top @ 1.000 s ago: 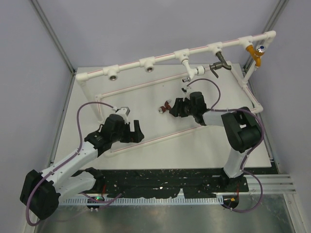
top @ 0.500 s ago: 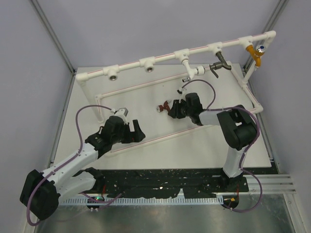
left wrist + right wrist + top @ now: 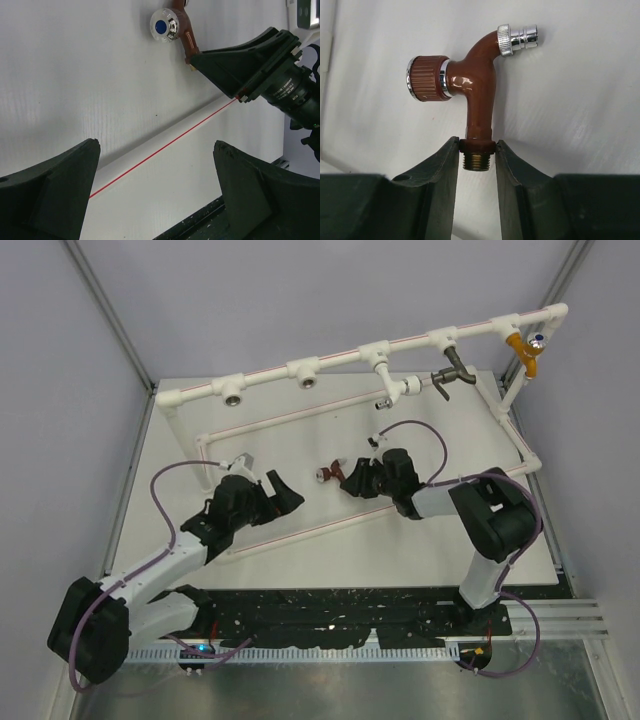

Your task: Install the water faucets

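**Top external.** White table board (image 3: 330, 560), closed in by grey panels on the left, far and right sides.
- A white plastic pipe frame with a red stripe (image 3: 340, 358) runs along the far edge and down the right side. A lower white pipe run (image 3: 300, 532) crosses the board on a slant.
- Two threaded outlets on the upper rail (image 3: 232, 392) show bare sockets.
- A dark bronze-grey lever tap (image 3: 452, 372) sits in a fitting further right. An orange tap with a blue knob (image 3: 525, 348) sits at the far right corner.
- The small reddish-brown metal tap (image 3: 330, 472) is at mid-board, at the tip of the right gripper (image 3: 350, 478).
- The left gripper (image 3: 280, 490) is near the tap on its left, not touching it.
- Bare board lies to the near right.

**Left wrist.** The left gripper (image 3: 157, 185) has its fingers (image 3: 50, 195) spread wide, with nothing between them.
- Below the gap, the lower white pipe run (image 3: 165, 145) shows its red line.
- The reddish-brown metal tap (image 3: 185, 37) is at the upper edge, chrome end toward the camera, in the right gripper (image 3: 192, 57).

**Right wrist.** The right gripper (image 3: 477, 161) pinches the reddish-brown metal tap (image 3: 477, 85) at the collar just above its brass threaded end (image 3: 476, 162). One finger (image 3: 440, 175) presses on each side.
- The ribbed dark-red knob (image 3: 426, 78) points left and the chrome spout tip (image 3: 517, 40) points upper right.
- White board lies behind the tap on all sides.
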Tool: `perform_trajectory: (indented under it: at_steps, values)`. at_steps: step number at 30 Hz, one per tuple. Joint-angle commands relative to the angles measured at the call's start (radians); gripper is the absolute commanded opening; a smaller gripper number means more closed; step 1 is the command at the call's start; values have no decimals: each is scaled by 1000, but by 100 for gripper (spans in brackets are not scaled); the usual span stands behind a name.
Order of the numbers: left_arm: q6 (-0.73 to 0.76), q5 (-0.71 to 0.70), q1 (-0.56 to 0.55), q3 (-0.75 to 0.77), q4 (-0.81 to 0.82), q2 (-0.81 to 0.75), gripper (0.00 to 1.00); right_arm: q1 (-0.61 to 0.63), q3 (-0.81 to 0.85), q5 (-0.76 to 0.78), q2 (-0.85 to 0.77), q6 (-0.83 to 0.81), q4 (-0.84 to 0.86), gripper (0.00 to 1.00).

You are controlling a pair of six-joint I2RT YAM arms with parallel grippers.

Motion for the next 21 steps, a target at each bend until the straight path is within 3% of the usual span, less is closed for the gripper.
perform_trajectory:
  at_steps: [1,15,20,21]
  values:
    - [-61,-17,5,61,155,79,99,30,-30,-7,-82,110,178,5]
    - [-175,-11,12,167,281,363,97,146,-101,28,-171,187,267,5]
    - [-192,-12,18,172,319,401,91,176,-104,31,-179,189,273,5]
    - [-192,-17,18,172,327,404,86,179,-105,34,-181,189,275,5]
